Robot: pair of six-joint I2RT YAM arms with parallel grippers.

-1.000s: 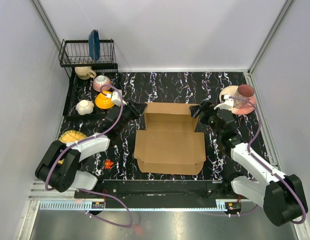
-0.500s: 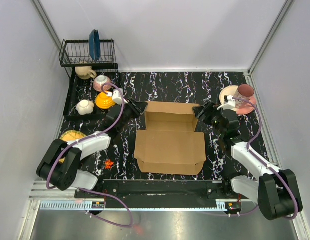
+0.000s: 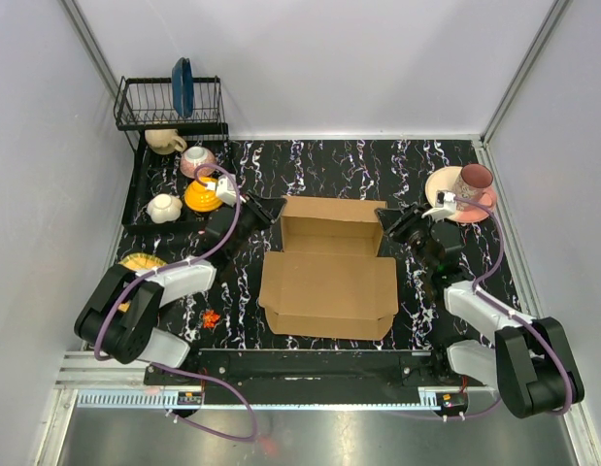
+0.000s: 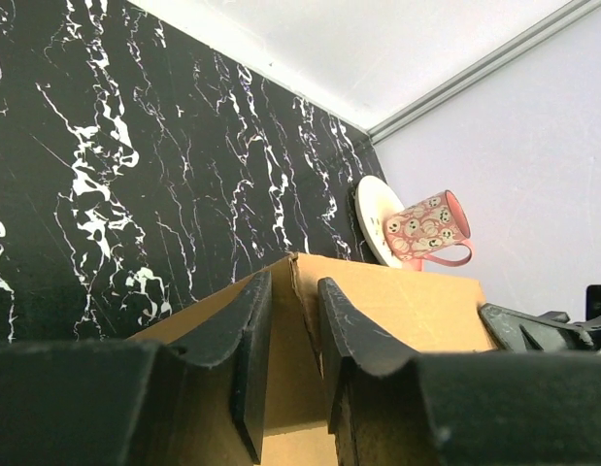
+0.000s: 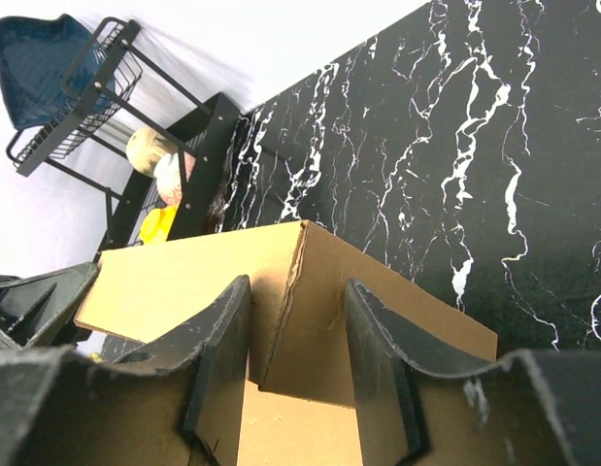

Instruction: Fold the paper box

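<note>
The paper box [image 3: 329, 282] is brown cardboard in the middle of the black marbled table, with a flat front panel and a raised back wall. My left gripper [image 3: 274, 211] is at its back left corner. In the left wrist view the gripper [image 4: 295, 283] is narrowed onto the creased corner of the box [image 4: 417, 311], and both pads press the cardboard. My right gripper [image 3: 385, 218] is at the back right corner. In the right wrist view its jaws [image 5: 298, 284] straddle that corner of the box [image 5: 183, 272], pressing the cardboard between them.
A black dish rack [image 3: 169, 102] with a blue plate [image 3: 182, 85] stands at the back left, with several cups and bowls [image 3: 196, 160] below it. A pink mug [image 3: 473, 182] sits on a plate [image 3: 438, 186] at the right. A small red scrap [image 3: 211, 317] lies front left.
My right gripper has slid in onto the box's back right corner and its jaws have narrowed from wide open. The left gripper has stayed at its corner.
</note>
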